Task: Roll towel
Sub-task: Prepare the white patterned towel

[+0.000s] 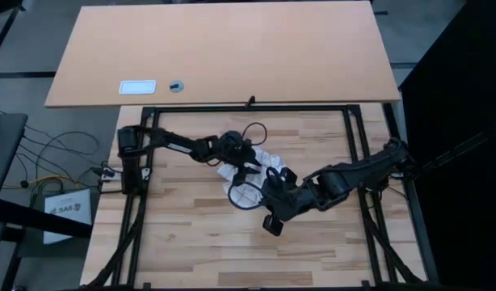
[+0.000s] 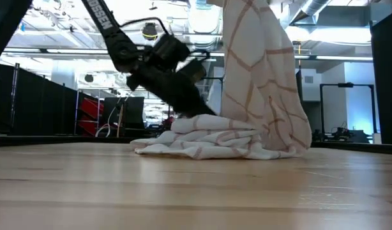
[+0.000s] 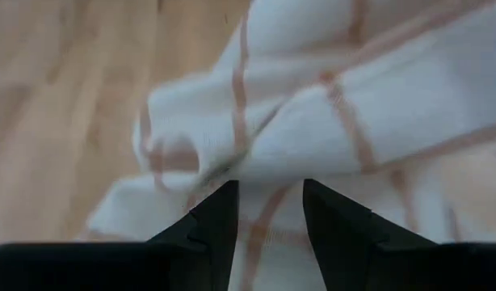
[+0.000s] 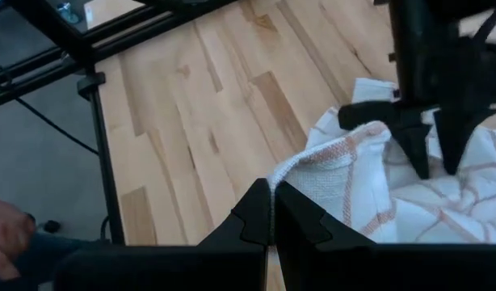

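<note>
At mid-tabletop, the left pincer [image 3: 270,212] points down into the towel [image 1: 250,173], its two fingers apart with checked cloth showing in the gap between them; they press into the heap without clamping a fold. The right pincer [image 4: 271,212] has its fingers together, pinching a towel edge [image 4: 290,171] and holding it raised. In the low view, that lifted part [image 2: 256,76] hangs as a tall upright drape, long axis vertical, while the rest [image 2: 202,144] lies bunched flat on the tabletop [image 2: 183,191], spreading towards the left arm [image 2: 164,70]. From above, the towel sits crumpled between both arms, near the tabletop centre. On a separate paler board [image 1: 313,48] beyond lie a small white card [image 1: 137,86] and a small round object [image 1: 176,85].
</note>
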You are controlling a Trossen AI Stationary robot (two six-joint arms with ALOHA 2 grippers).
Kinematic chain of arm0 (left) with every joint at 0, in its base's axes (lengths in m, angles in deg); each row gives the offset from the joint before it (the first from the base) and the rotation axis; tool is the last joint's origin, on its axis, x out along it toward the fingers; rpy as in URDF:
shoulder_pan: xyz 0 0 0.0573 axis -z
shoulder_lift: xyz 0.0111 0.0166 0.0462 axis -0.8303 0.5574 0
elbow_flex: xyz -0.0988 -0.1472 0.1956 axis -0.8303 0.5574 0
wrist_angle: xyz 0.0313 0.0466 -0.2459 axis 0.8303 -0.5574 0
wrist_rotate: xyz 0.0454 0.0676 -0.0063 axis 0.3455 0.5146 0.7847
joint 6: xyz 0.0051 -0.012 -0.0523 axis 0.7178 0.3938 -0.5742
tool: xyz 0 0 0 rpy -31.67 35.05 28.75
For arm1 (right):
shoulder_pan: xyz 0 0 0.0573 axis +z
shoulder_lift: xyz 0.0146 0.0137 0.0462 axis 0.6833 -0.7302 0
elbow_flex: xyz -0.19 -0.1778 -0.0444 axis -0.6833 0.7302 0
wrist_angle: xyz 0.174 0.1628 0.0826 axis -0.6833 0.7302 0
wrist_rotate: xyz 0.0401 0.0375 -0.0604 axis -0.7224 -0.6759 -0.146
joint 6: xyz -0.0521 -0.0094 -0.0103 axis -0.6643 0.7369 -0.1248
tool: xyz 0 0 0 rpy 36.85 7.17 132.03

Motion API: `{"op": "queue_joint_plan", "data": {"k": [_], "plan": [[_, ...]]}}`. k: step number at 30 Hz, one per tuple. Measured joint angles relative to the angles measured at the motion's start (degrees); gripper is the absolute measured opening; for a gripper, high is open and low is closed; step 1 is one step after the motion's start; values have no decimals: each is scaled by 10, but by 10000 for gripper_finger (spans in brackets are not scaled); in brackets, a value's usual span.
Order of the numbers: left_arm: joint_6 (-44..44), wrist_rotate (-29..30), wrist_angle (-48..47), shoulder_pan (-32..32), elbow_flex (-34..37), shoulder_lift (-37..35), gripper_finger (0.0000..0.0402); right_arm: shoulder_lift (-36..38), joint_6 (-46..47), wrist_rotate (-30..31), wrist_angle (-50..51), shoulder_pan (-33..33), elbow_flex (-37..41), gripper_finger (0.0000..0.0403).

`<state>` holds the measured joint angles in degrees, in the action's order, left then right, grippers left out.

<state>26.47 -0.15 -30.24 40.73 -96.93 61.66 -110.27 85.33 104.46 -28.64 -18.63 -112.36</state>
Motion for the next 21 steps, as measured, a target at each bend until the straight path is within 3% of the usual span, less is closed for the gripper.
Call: {"op": "queue_joint_plan", "data": {"k": [14,21], "plan": [[7,21,9,-31,-2,16,125,0,0,11,6,2,0,0],[37,3,-11,-15,-2,16,125,0,-1,11,6,-2,0,0]]}}
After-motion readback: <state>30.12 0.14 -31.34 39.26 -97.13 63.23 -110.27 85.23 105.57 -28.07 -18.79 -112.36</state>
